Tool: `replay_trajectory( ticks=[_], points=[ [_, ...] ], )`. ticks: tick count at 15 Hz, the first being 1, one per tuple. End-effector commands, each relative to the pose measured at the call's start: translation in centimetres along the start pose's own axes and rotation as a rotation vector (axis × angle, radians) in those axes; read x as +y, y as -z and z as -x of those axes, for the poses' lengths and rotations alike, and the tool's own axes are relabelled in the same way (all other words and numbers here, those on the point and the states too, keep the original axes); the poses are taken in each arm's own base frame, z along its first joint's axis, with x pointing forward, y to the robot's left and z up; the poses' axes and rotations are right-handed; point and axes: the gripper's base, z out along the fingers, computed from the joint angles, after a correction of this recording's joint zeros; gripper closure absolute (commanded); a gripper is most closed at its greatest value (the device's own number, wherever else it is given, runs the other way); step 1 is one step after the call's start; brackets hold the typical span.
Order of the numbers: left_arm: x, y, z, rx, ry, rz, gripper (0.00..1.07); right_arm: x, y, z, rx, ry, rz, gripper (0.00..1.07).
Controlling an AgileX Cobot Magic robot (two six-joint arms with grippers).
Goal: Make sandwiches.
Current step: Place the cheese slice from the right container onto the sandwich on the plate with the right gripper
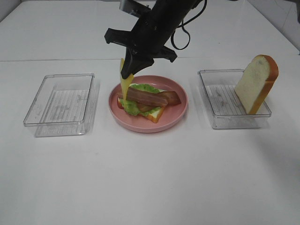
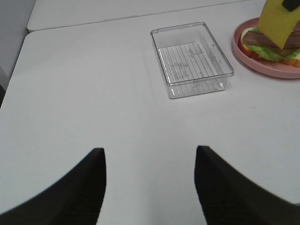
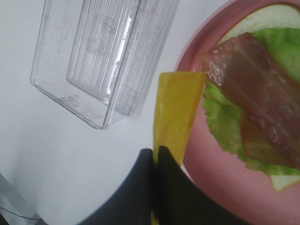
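A pink plate (image 1: 176, 116) holds a bread slice (image 1: 152, 113), green lettuce (image 1: 132, 108) and reddish-brown bacon strips (image 1: 152, 97). My right gripper (image 1: 127, 70) is shut on a thin yellow cheese slice (image 1: 125, 84) that hangs over the plate's left side; the right wrist view shows the cheese (image 3: 176, 108) pinched in the fingers (image 3: 168, 183) beside the bacon (image 3: 253, 108). A second bread slice (image 1: 255, 84) leans upright in the right clear tray (image 1: 229, 117). My left gripper (image 2: 149, 187) is open over bare table and does not show in the high view.
An empty clear tray (image 1: 61, 104) stands left of the plate; it also shows in the left wrist view (image 2: 190, 58). The white table (image 1: 150, 178) reaches to the front. A seam in the table runs behind the trays.
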Motion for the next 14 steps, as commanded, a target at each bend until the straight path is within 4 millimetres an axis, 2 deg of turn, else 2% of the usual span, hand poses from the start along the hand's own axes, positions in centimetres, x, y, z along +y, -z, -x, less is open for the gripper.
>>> replay_trajectory(
  ticks=[1,5,8,11,12,13,14],
  points=[
    [0.0,0.1,0.0,-0.018,-0.001,-0.004,0.51,-0.4,-1.3,0.4,-0.022,-0.010,0.014,1.07],
    [0.0,0.1,0.0,-0.018,-0.001,-0.004,0.51,-1.6,-2.1,0.4,-0.012,-0.054,-0.071,1.07],
    [0.0,0.1,0.0,-0.018,-0.001,-0.004,0.51,-3.4,-1.8,0.5,-0.033,-0.087,-0.242,1.07],
    [0.0,0.1,0.0,-0.018,-0.001,-0.004,0.51,-4.5,-1.4,0.6,-0.036,-0.066,-0.337,1.07],
    [0.0,0.1,0.0,-0.018,-0.001,-0.004,0.51,-4.4,-1.4,0.6,-0.036,-0.064,-0.339,1.03],
    [0.0,0.1,0.0,-0.018,-0.001,-0.004,0.51,-4.4,-1.4,0.6,-0.037,-0.063,-0.339,0.93],
    [0.0,0.1,0.0,-0.018,-0.001,-0.004,0.51,-4.4,-1.4,0.6,-0.035,-0.063,-0.339,0.76]
  ],
)
